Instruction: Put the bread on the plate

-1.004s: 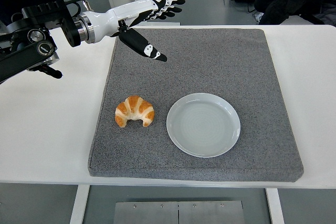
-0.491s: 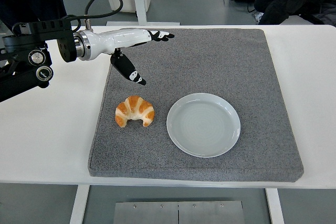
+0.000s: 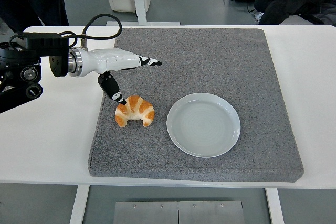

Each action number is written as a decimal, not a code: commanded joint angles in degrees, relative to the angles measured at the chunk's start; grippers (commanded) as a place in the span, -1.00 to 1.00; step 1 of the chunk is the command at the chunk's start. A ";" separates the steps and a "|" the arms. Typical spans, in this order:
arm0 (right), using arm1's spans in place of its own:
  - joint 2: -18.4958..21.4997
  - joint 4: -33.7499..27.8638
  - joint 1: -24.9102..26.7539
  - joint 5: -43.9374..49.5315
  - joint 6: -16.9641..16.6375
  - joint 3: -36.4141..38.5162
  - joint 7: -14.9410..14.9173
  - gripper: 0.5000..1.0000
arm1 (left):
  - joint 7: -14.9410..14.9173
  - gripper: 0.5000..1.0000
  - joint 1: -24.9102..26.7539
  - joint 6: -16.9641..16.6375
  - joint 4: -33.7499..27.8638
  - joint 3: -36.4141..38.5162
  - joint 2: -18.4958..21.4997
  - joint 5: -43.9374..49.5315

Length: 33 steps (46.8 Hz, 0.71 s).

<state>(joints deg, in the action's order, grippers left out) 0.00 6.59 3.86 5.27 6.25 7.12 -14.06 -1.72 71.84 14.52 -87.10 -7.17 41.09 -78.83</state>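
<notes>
Left hand poised over the croissant, nothing grasped yet.

The fingers stretch out flat and the thumb hangs down, its tip just at the croissant's 11 o'clock edge; the left hand is spread wide and empty, apparently to straddle the bread before closing. The croissant lies on the grey mat, just beside the empty plate at its 9 o'clock, on the white worktop.

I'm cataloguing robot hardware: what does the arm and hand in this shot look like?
The left arm is black with round metal fittings and a looping black cable. A silver wrist ring joins the left hand, which has a glossy white shell and black fingers with white-marked tips.
</notes>
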 commanded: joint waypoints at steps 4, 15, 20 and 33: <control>0.00 0.00 0.01 0.00 -0.01 0.00 0.00 1.00 | -0.13 0.96 -0.03 -0.02 -0.08 0.66 -0.75 -0.27; 0.00 0.00 0.01 0.00 -0.01 0.00 0.00 1.00 | -0.48 0.96 -0.82 -0.20 0.00 4.36 -0.92 -0.27; 0.00 0.00 0.01 0.00 -0.01 0.00 0.00 1.00 | -0.57 0.96 -1.17 -0.81 0.18 4.36 -2.06 -0.27; 0.00 0.00 0.01 0.00 -0.01 0.00 0.00 1.00 | -1.01 0.96 -3.54 -3.63 0.53 4.53 -4.61 -3.08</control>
<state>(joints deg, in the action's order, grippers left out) 0.00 6.58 3.87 5.27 6.28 7.12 -14.06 -2.60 69.17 11.14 -86.63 -2.65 36.82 -80.80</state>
